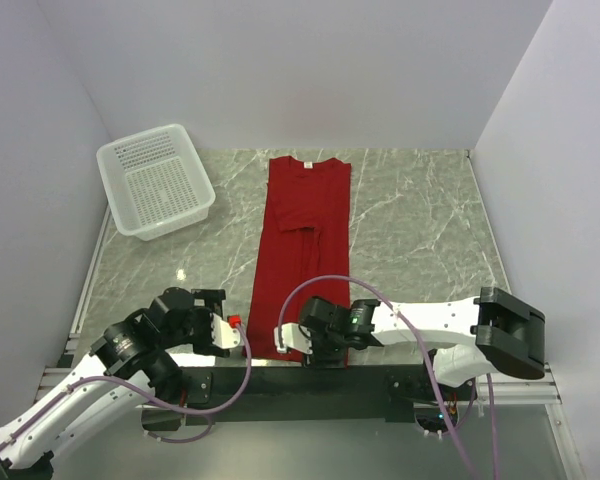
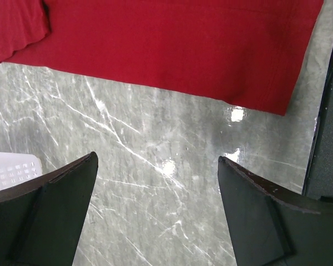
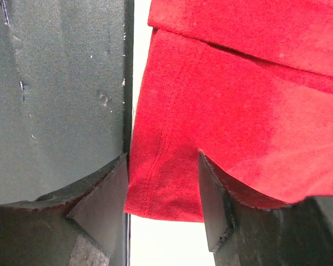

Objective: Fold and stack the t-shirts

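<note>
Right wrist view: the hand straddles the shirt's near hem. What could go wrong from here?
1. The right hand sits at one hem corner of the shirt. Closing there may pinch only the top layer, and the fold could come apart on lifting.
2. The left hand hangs open over bare table, off the shirt. Lifting one corner alone would likely skew the next fold.

t-shirt (image 1: 300, 250) lengthwise on the surface (image 1: 420, 230)
basket (image 1: 175, 218) at the far left corner, left of the t-shirt's far end
</note>
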